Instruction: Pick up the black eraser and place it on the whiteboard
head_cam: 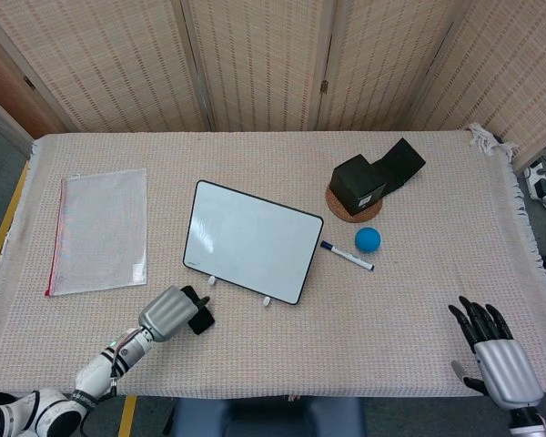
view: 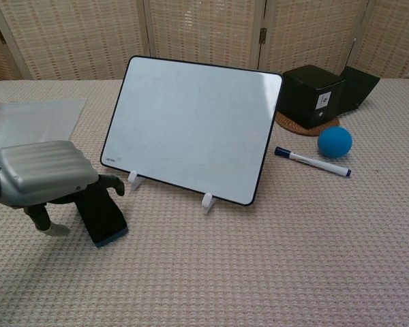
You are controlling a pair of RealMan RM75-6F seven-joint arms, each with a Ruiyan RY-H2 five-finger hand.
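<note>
- Woven beige cloth covers the tabletop (head_cam: 282, 337), with cane screens standing behind it.
- Propped on two small white feet, the whiteboard (head_cam: 247, 239) leans back toward the screens — its sloped face and lower lip are where the eraser would have to rest.
- Near the front edge, just ahead of the board's left corner, the black eraser (view: 103, 216) lies on the cloth.
- Over the eraser sits the left hand (head_cam: 171, 313), palm down, fingers curled along its sides; whether they are clamped on it or only closing cannot be told, because the metal back hides the contact.
- Held low at the right front corner, the right hand (head_cam: 496, 357) is spread and holds nothing, well apart from the work.
- Off to the right sit a marker (head_cam: 347, 255), a blue ball (head_cam: 368, 239) and a black box (head_cam: 358, 183) on a round mat.
</note>
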